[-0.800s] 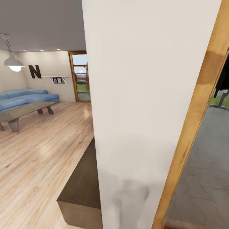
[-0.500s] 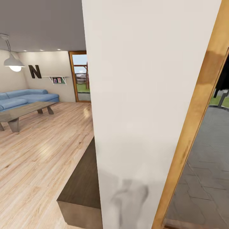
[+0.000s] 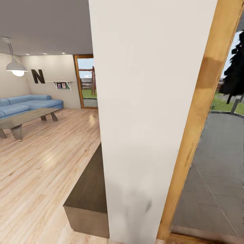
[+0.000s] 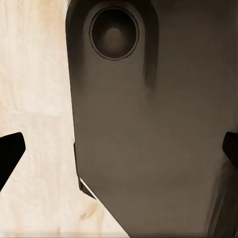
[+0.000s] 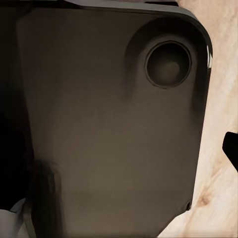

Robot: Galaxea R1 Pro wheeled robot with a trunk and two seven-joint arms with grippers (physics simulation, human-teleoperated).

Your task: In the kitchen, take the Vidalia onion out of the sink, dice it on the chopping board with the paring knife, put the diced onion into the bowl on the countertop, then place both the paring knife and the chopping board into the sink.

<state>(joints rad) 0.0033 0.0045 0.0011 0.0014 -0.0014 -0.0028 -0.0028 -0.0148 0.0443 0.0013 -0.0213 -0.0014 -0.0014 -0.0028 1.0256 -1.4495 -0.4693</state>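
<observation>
The Vidalia onion, sink, chopping board, paring knife, bowl and countertop are out of view. A white wall end (image 3: 149, 112) stands close in front of me in the head view. My left gripper (image 4: 119, 151) hangs over my own dark base (image 4: 148, 124) and the wooden floor (image 4: 39, 99), its black fingertips (image 4: 10, 153) far apart and nothing between them. My right gripper (image 5: 119, 148) also points down at the dark base (image 5: 109, 124); one black fingertip (image 5: 231, 148) sits at the frame's edge, with nothing held.
A low dark cabinet (image 3: 88, 193) juts out left of the wall. Beyond it lies open wooden floor (image 3: 44, 159) with a coffee table (image 3: 23, 119) and a blue sofa (image 3: 30, 102). A wooden door frame (image 3: 200, 112) on the right opens onto grey paving (image 3: 213, 169).
The whole head view has shifted: the wall edge and door frame now sit further left, with more of the outdoors showing at the right. The camera moved, not the room.
</observation>
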